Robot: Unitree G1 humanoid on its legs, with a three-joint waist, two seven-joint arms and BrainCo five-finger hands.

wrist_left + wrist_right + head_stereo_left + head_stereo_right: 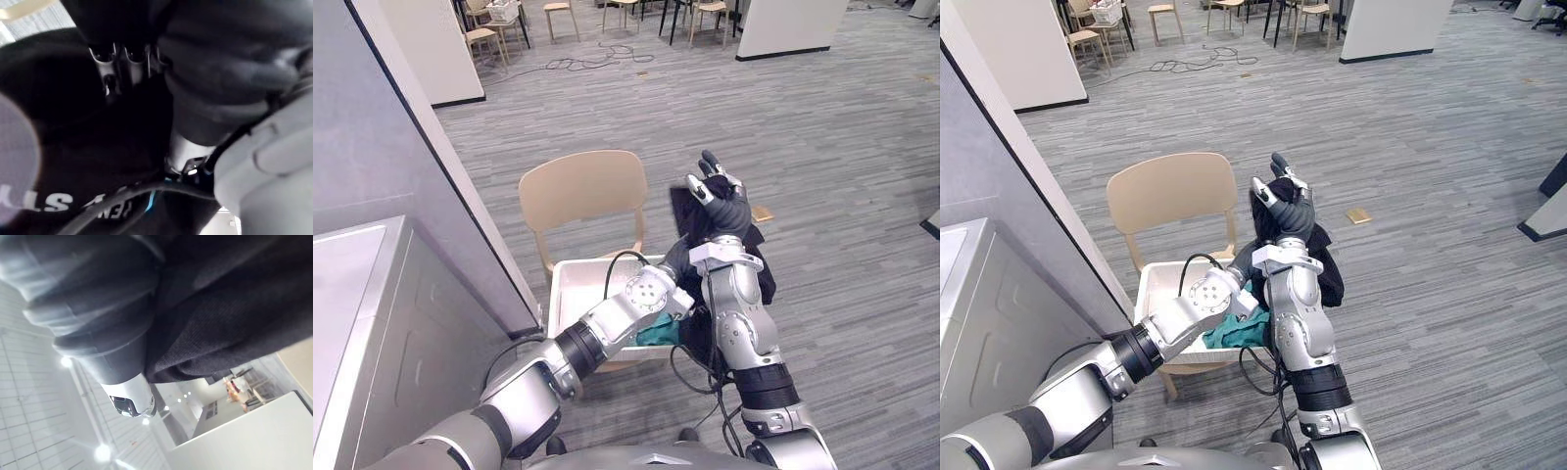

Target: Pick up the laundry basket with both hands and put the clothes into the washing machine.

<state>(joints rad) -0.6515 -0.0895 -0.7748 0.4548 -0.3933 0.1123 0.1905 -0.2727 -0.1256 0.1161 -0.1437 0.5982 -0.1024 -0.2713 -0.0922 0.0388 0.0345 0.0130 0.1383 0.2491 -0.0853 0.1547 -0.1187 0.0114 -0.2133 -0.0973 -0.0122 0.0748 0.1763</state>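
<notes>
A white laundry basket (pixel 570 269) sits on the seat of a wooden chair (pixel 582 186). Teal cloth (pixel 1239 331) lies in its near right corner. My right hand (pixel 722 201) is raised above the basket's right side, pinching a black garment (pixel 1327 264) that hangs down along the forearm. In the right wrist view the thumb (pixel 129 396) lies against this black garment (pixel 234 323). My left hand (pixel 674 262) reaches across the basket to the hanging garment, behind the right arm. Its fingers (pixel 124 56) are buried in black cloth.
The washing machine (pixel 352 294), grey with a white top, stands at my left. A grey partition (pixel 372 127) rises behind it, close to the chair. Open carpet floor lies to the right and beyond, with more chairs (pixel 563 15) far back.
</notes>
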